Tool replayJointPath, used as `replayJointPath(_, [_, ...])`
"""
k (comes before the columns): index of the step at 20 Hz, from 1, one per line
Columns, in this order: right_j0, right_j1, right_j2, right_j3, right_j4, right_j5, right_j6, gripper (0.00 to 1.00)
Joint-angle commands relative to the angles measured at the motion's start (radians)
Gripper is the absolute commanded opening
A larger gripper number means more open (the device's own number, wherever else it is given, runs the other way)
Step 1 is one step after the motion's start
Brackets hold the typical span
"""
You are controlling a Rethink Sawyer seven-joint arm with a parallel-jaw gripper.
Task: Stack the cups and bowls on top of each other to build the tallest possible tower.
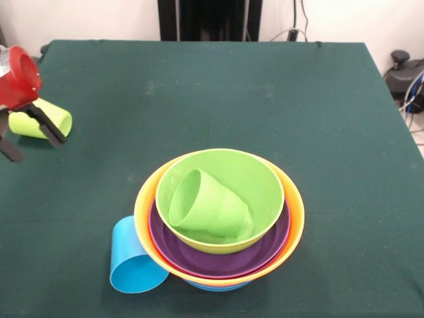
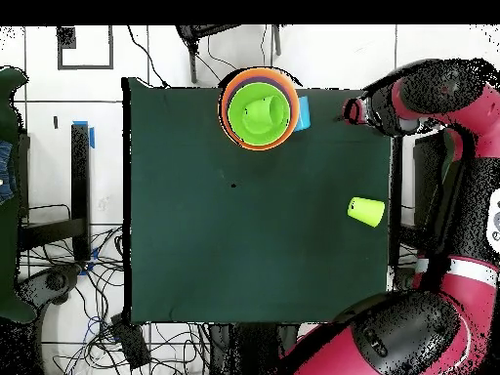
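Green felt-like cloth is covering the table [image 1: 218,86], and near its front edge we are seeing the tower [image 1: 220,218]: a big glossy orange plastic bowl [image 1: 295,218] outermost, a wide shallow purple bowl [image 1: 218,260] nested inside it, and a lime-green bowl [image 1: 225,179] sitting in the purple one. Under the orange rim a sliver of blue bowl [image 1: 215,287] is peeking out. Inside the green bowl a ridged green plastic cup [image 1: 205,205] is lying tilted on its side, its mouth turned toward the left of the front view.

A sky-blue tapered plastic cup [image 1: 132,262] is lying on its side on the cloth, touching the orange bowl's left flank, mouth facing the camera.

Well apart from the stack, at the table's left edge in the front view, a yellow-green plastic cup [image 1: 41,119] is lying on its side. The robot's gripper [image 1: 30,136] is hanging right there, its black fingers [image 1: 50,129] spread wide and crossing in front of that cup; whether they are touching it, we cannot tell. In the overhead view the red and black arm [image 2: 430,103] is reaching along the table's right edge.
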Motion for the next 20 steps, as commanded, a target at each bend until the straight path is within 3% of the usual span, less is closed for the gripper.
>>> replayJointPath(1, [-0.008, 0.043, -0.022, -0.075, -0.088, 0.011, -0.205, 1.0])
replayJointPath(6, [-0.019, 0.075, -0.002, -0.165, -0.131, 0.07, -0.297, 1.0])
replayJointPath(14, [-0.004, 0.112, 0.029, -0.248, -0.168, 0.13, -0.327, 1.0])
replayJointPath(20, [0.035, 0.152, 0.108, -0.351, -0.262, 0.185, -0.339, 1.0])
